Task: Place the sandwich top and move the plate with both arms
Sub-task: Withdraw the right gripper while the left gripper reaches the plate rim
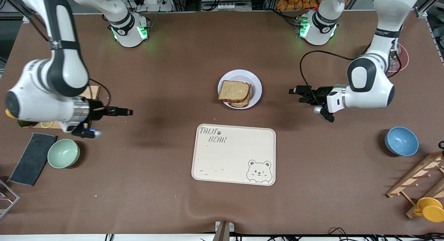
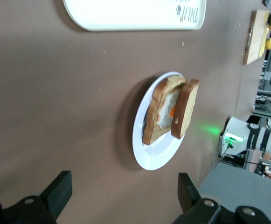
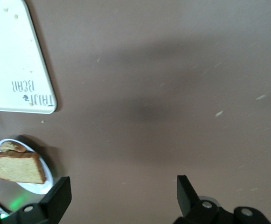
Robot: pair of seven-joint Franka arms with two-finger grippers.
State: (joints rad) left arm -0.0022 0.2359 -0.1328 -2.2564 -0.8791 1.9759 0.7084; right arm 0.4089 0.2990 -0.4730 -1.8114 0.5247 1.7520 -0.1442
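Note:
The pale plate (image 1: 255,84) sits mid-table, farther from the front camera than the tray. On it lies a slice topped with fried egg (image 2: 162,113). The plain brown sandwich top (image 1: 234,90) rests on that slice, shifted and tilted so the egg shows in the left wrist view, where the top (image 2: 185,108) leans on one edge. My left gripper (image 1: 297,95) is open and empty, high over the table beside the plate (image 2: 154,157) toward the left arm's end. My right gripper (image 1: 127,112) is open and empty over bare table toward the right arm's end; its wrist view shows the plate (image 3: 38,186) and bread (image 3: 17,168).
The cream bear-print tray (image 1: 234,154) lies nearer the front camera than the plate. A mint bowl (image 1: 63,153), dark cloth (image 1: 33,158) and cutting board (image 1: 93,92) are at the right arm's end. A blue bowl (image 1: 401,141) and wooden rack (image 1: 418,176) with a yellow cup (image 1: 429,209) are at the left arm's end.

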